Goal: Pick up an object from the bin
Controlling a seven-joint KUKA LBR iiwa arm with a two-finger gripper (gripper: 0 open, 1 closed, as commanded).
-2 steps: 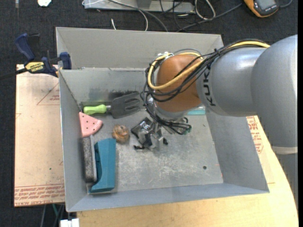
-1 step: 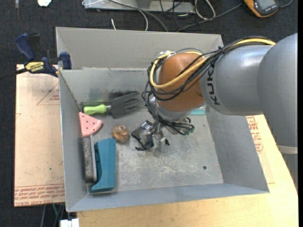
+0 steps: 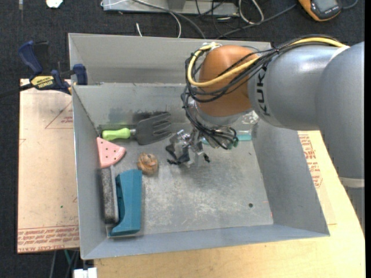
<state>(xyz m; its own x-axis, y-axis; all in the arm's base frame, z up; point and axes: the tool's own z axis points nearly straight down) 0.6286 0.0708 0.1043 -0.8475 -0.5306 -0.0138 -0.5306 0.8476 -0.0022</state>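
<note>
The gripper (image 3: 186,148) is low inside the bin (image 3: 174,242), a little above the middle of its grey floor and toward the far wall. It is a small cluster of dark and shiny metal parts, and I cannot tell if its jaws are apart or together. I see no thing between them.

Directly above the gripper sits the wrist with its round orange cover (image 3: 229,80), and the yellow and black cables (image 3: 307,39) run around this cover. From there the thick grey arm (image 3: 307,86) goes out to the right over the bin's right rim, so the last link points steeply down into the bin.

The nearest thing is a small brown lump (image 3: 148,163), on the floor just to the left of the gripper and apart from it. Up and left of the gripper lies a spatula (image 3: 145,129) with a grey slotted head and a green handle; its head is near the gripper and not touching it. Left of the lump, against the left wall, lies a pink wedge (image 3: 109,152) with dark dots. Below it, along the same wall, a blue brush-like block (image 3: 128,201) lies beside a dark grey bar (image 3: 108,194), and the two touch. To the right of the gripper, partly hidden under the wrist, a small teal thing (image 3: 244,136) is seen.
</note>
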